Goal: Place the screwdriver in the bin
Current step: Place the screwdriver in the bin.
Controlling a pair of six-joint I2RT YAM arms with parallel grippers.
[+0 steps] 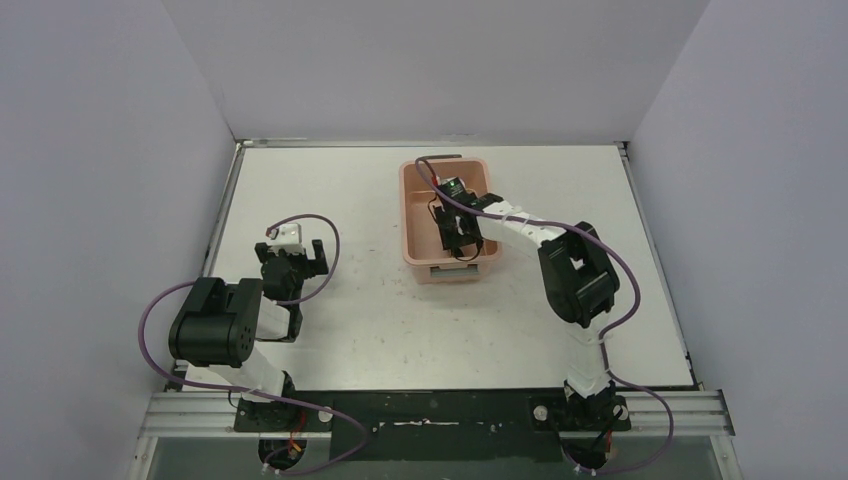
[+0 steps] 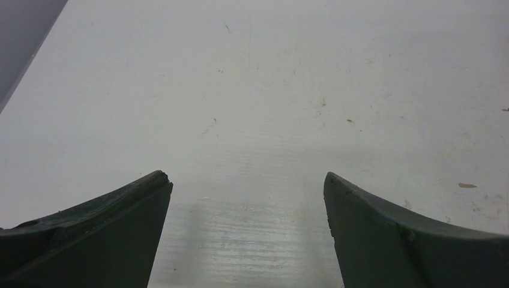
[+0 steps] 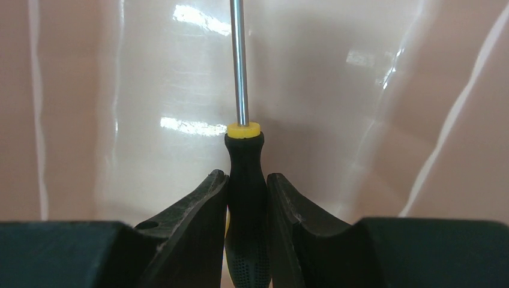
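The salmon-pink bin (image 1: 412, 215) stands at the middle back of the table. My right gripper (image 1: 458, 238) reaches down inside it. In the right wrist view my right gripper (image 3: 247, 180) is shut on the black-and-yellow handle of the screwdriver (image 3: 245, 162), whose thin metal shaft points away over the glossy pink bin floor (image 3: 336, 90). The screwdriver does not show clearly from above. My left gripper (image 1: 297, 256) is open and empty above bare table at the left; it also shows in the left wrist view (image 2: 247, 183).
White walls enclose the table on three sides. The bin's near wall (image 1: 455, 268) lies just below my right gripper. A purple cable (image 1: 440, 185) loops over the bin. The white table top (image 2: 252, 90) carries small specks.
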